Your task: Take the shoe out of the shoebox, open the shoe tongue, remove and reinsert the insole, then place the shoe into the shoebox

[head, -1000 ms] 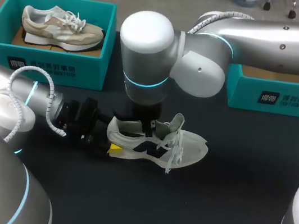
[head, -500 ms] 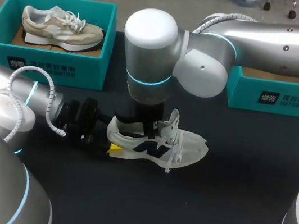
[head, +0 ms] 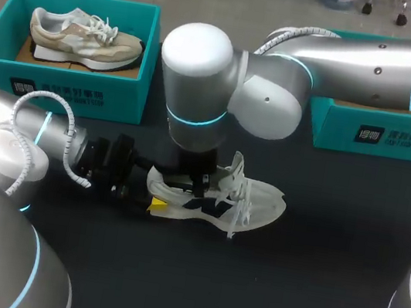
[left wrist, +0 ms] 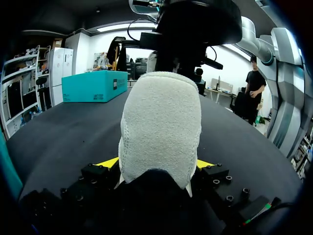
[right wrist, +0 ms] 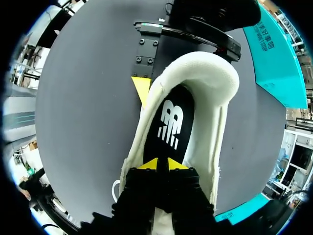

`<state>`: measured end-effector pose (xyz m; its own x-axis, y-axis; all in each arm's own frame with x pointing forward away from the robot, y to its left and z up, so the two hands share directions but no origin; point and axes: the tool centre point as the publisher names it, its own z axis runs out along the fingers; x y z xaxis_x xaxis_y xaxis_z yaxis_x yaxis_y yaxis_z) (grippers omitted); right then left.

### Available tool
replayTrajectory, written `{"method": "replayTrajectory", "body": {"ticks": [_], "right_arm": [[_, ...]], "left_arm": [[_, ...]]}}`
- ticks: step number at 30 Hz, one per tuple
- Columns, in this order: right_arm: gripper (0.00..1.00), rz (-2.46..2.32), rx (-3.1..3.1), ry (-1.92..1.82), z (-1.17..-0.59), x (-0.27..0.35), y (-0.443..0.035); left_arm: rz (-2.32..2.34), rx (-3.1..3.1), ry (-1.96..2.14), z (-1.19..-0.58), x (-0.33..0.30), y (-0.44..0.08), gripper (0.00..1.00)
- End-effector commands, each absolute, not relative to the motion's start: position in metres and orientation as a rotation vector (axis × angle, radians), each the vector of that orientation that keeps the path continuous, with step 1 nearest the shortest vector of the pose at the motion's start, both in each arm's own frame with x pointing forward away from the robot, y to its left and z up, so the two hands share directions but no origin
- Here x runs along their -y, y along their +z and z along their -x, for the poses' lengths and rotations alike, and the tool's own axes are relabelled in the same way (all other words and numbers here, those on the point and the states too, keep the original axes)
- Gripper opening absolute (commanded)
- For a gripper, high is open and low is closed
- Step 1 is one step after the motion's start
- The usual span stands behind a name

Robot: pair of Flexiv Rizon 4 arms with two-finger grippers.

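dark bench (head: 323, 298) — left end effector (left wrist: 157, 163) clamps the heel of the white mesh sneaker (head: 261, 198); right end effector (right wrist: 159, 164), tips pinched together, should peel the black insole (right wrist: 168, 122) slowly — heel first.

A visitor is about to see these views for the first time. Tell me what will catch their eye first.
The white shoe lies mid-table, its heel clamped by the left hand. The bulky right arm looms over it, with the right hand dipped into the shoe's opening, yellow tips together above the black insole. At far left, a teal shoebox holds a beige shoe.
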<state>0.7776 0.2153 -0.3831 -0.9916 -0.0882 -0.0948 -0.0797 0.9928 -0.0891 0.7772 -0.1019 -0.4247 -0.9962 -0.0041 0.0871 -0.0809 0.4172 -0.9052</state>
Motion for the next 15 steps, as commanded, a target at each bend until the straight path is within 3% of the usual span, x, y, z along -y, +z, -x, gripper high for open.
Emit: {"method": "replayTrajectory", "body": {"ticks": [1, 8, 15], "right_arm": [[0.18, 0.054, -2.990, -0.122, -0.773, -0.216, -0.385], [0.31, -0.002, -2.970, -0.117, -0.781, -0.214, -0.388], [0.35, -0.043, -2.973, -0.111, -0.791, -0.213, -0.396]], "left_arm": [[-0.078, 2.587, 1.649, -0.777, 0.100, -0.429, 0.00], [-0.078, 2.587, 1.649, -0.777, 0.100, -0.429, 0.00], [-0.078, 2.587, 1.649, -0.777, 0.100, -0.429, 0.00]]}}
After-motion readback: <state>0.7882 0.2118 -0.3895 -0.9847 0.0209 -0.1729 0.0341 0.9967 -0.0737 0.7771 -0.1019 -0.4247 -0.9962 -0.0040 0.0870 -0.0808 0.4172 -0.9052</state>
